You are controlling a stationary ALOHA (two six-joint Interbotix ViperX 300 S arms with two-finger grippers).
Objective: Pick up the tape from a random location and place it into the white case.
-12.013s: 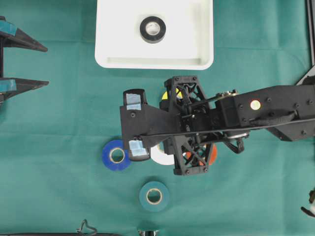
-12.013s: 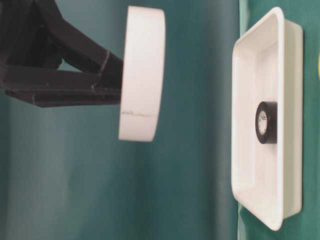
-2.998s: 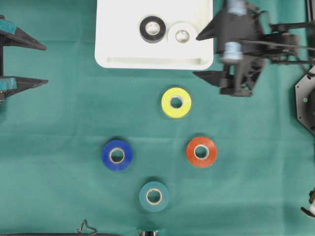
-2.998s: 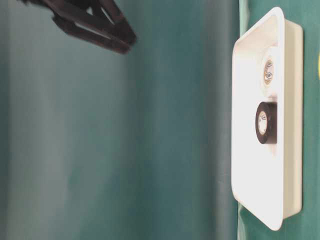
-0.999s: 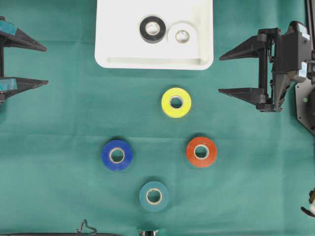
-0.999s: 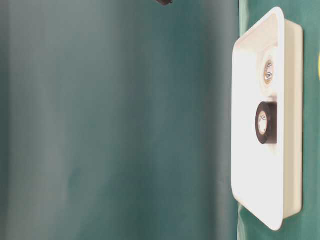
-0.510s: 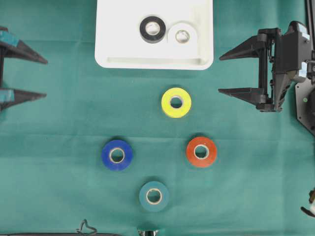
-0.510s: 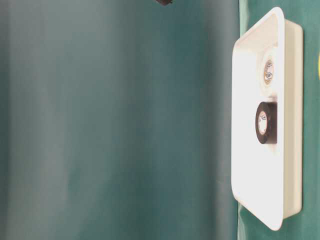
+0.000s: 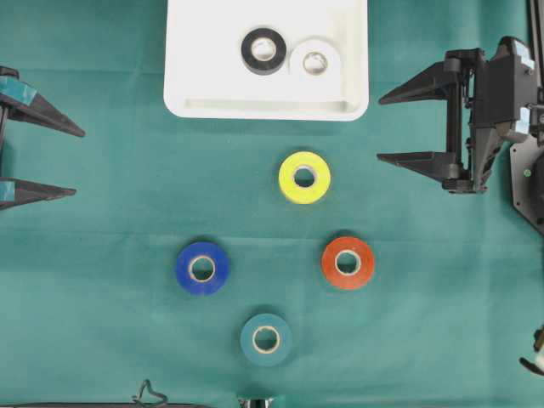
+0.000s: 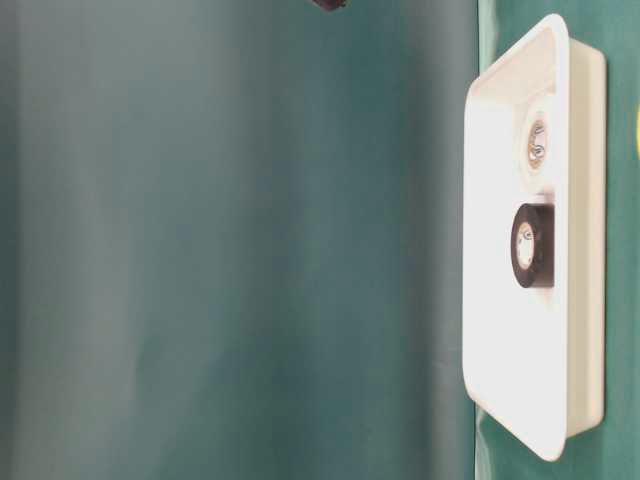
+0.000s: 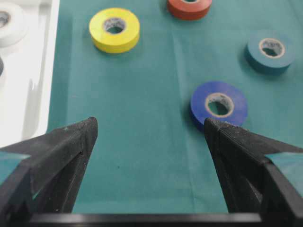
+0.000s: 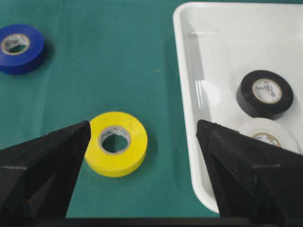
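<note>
Tape rolls lie ahead of the spread, empty left pincer (image 11: 150,130); the blue roll (image 11: 219,104), by its right finger, is best straddled squarely before closing.

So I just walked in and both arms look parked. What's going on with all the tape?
Nothing is held right now. The black roll and white roll lie in the white case. Yellow, blue, orange and teal rolls wait on the cloth. The left gripper and right gripper are open and empty.

We read this as robot lab bench: counter under plain green cloth (image 9: 102,323), two black arms w/ cams, colour-sorted test props, no household clutter.
</note>
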